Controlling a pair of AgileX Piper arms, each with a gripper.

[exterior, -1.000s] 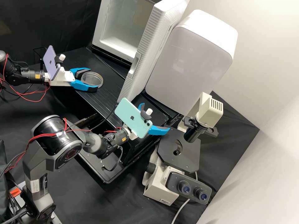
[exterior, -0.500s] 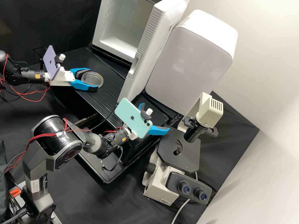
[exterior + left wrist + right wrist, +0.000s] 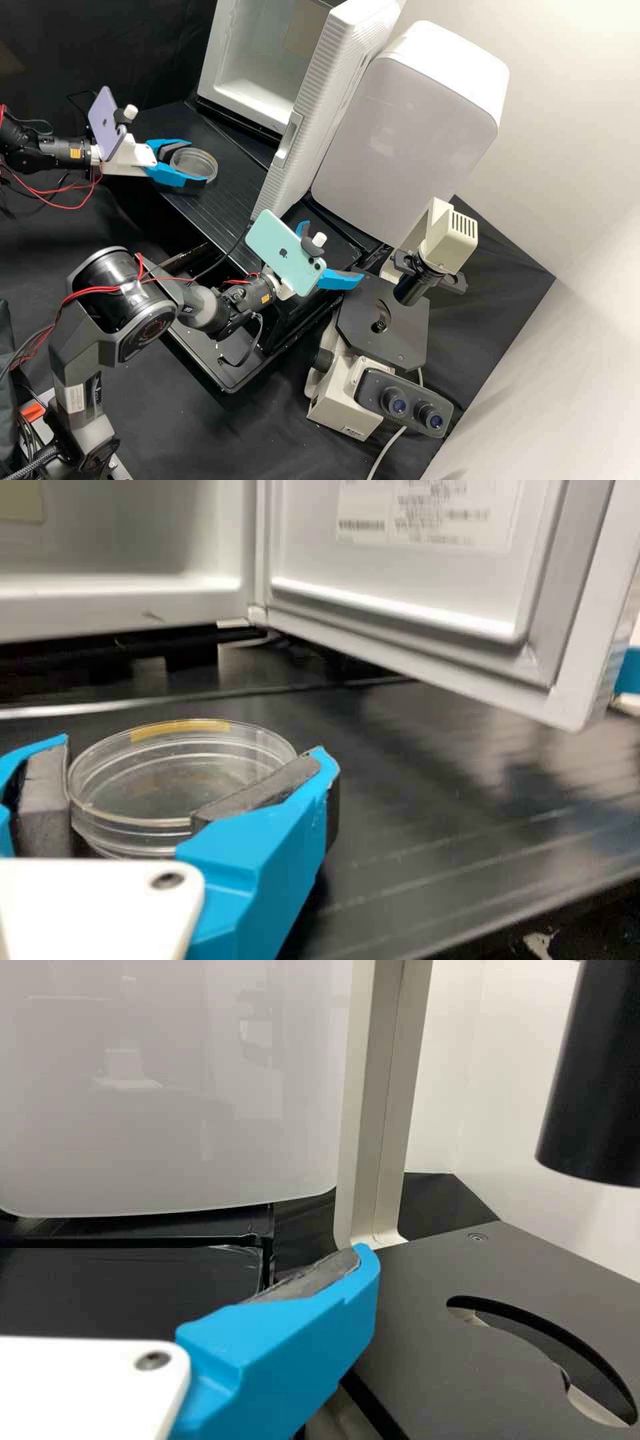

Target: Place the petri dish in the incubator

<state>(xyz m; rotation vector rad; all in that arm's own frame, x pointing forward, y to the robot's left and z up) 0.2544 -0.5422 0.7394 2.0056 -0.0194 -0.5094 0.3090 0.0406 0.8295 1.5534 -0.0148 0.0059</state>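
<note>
1. Two arms work at a black tabletop [image 3: 230, 203]. The left end effector [image 3: 187, 162] is clenched on a clear petri dish [image 3: 202, 164], with one blue finger on each side of it.
2. The petri dish is in front of the white incubator [image 3: 257, 60], outside its chamber and near the open door [image 3: 319, 100]. I cannot tell whether it touches the tabletop.
3. In the left wrist view, dark pads [image 3: 255, 790] press the petri dish wall, and a yellow strip [image 3: 180, 728] sits on the far rim.
4. The right end effector [image 3: 347, 279] hangs beside the black stage [image 3: 383, 327] of a microscope [image 3: 373, 393], well apart from the petri dish. It is released.
</note>
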